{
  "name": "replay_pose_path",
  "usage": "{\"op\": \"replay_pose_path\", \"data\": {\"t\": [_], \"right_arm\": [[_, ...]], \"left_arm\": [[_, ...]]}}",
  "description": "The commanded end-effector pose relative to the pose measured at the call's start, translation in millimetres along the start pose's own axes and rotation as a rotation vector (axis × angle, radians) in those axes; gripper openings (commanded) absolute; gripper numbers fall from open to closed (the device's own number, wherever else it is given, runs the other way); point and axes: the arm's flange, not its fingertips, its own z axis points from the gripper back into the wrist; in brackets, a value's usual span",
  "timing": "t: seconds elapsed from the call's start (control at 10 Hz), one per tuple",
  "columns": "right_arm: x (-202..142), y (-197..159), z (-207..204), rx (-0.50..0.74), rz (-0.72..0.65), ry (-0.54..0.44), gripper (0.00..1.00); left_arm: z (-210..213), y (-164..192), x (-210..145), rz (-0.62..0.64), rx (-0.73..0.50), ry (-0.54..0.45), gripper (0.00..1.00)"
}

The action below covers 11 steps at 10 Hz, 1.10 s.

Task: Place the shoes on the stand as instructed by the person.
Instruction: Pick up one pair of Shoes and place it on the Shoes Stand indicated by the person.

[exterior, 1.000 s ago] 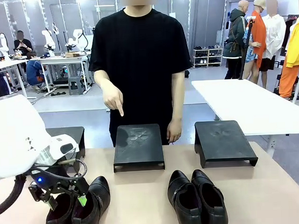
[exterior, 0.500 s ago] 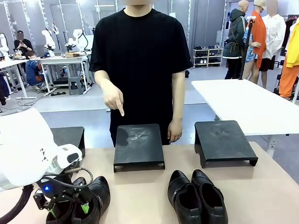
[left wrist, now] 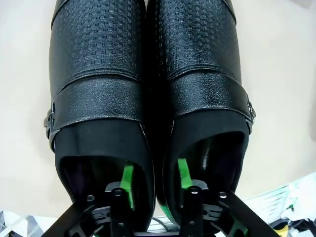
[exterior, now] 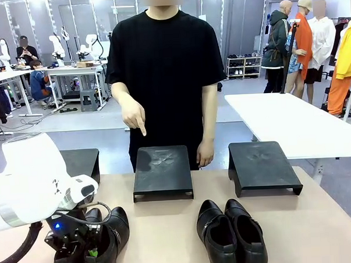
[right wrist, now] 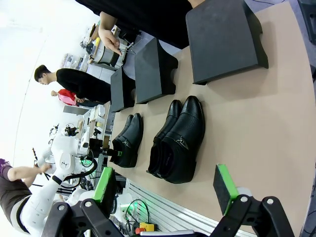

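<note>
Two pairs of black shoes stand on the tan table. My left gripper (exterior: 81, 250) is down in the left pair (exterior: 112, 227), one finger inside each shoe. In the left wrist view its green pads (left wrist: 127, 183) stand either side of the two touching inner walls of these shoes (left wrist: 148, 74), shut on them. The right pair (exterior: 231, 234) stands untouched at the front right. The person's hand (exterior: 134, 117) points down at the middle stand (exterior: 162, 171). My right gripper (right wrist: 165, 190) hangs open above the table, away from the right pair (right wrist: 180, 143).
Three black stands sit in a row at the far side: a left one (exterior: 78, 161) half hidden by my arm, the middle one, and a right one (exterior: 261, 165). The person stands close behind the middle stand. Bare tabletop (exterior: 162, 237) lies between the pairs.
My left gripper has sunk lower into the left pair and its fingers have drawn together on the inner walls. The person's pointing hand and the right pair have stayed put.
</note>
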Motion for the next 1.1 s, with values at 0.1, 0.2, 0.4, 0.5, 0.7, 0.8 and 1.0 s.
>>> {"op": "replay_pose_path", "data": {"t": [0.1, 0.2, 0.4, 0.5, 0.7, 0.8, 1.0], "right_arm": [[0.7, 0.4, 0.9, 0.014, 0.013, -0.008, 1.0], [0.7, 0.4, 0.9, 0.014, 0.013, -0.008, 1.0], [0.7, 0.4, 0.9, 0.014, 0.013, -0.008, 1.0], [0.7, 0.4, 0.9, 0.014, 0.013, -0.008, 1.0], [0.7, 0.4, 0.9, 0.014, 0.013, -0.008, 1.0], [0.7, 0.4, 0.9, 0.014, 0.013, -0.008, 1.0], [0.7, 0.4, 0.9, 0.014, 0.013, -0.008, 1.0]], "left_arm": [[-7.3, 6.4, -7.4, -0.002, 0.001, -0.026, 0.0], [-6.8, 5.5, -7.4, -0.003, -0.002, -0.027, 0.0], [1.9, 1.3, -7.0, -0.013, -0.026, -0.025, 0.0], [13.6, -0.3, -4.9, -0.007, -0.031, -0.046, 0.0], [56.2, -9.0, -1.8, -0.005, 0.003, -0.098, 0.0], [72.6, -13.0, 0.6, -0.007, 0.017, -0.135, 0.0], [106.3, -26.1, -4.7, -0.005, -0.004, -0.164, 0.0]]}}
